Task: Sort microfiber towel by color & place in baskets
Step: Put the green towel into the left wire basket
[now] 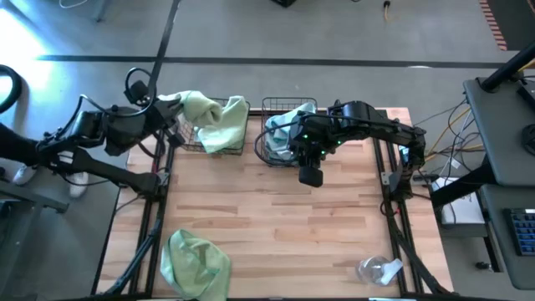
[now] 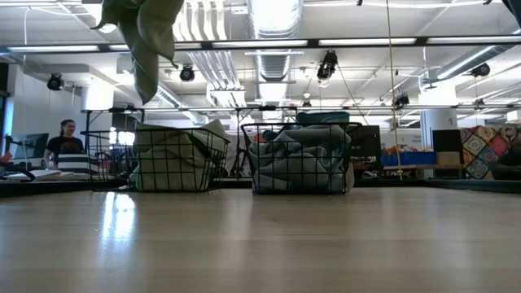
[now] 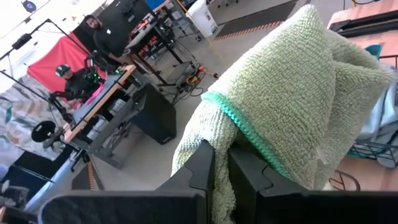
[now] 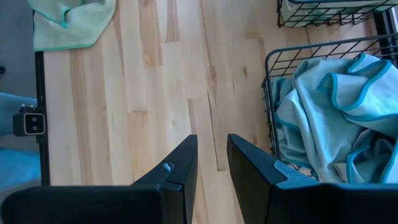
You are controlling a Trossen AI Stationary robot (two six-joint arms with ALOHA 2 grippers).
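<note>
Green terry fills my left wrist view: the held green towel point(image 3: 298, 93) is pinched between the left gripper point(image 1: 174, 113) fingers, which are clenched on a fold of it. It hangs from that grip, long axis roughly vertical in the low view, loose end pointing down, just beside the left basket point(image 1: 219, 144), which already carries green cloth draped over its rim. So I judge I am in the placing step; next I must carry the towel over the basket mouth, lower it and release.

My right gripper point(image 1: 310, 176) hovers over bare table point(image 1: 276, 226) beside the right basket point(image 1: 269, 150) of blue towels point(image 4: 329, 118), fingers a little apart and empty. One more green towel point(image 1: 194, 263) lies crumpled at the near edge (a clear plastic item point(image 1: 378, 269) sits at the other near corner).
</note>
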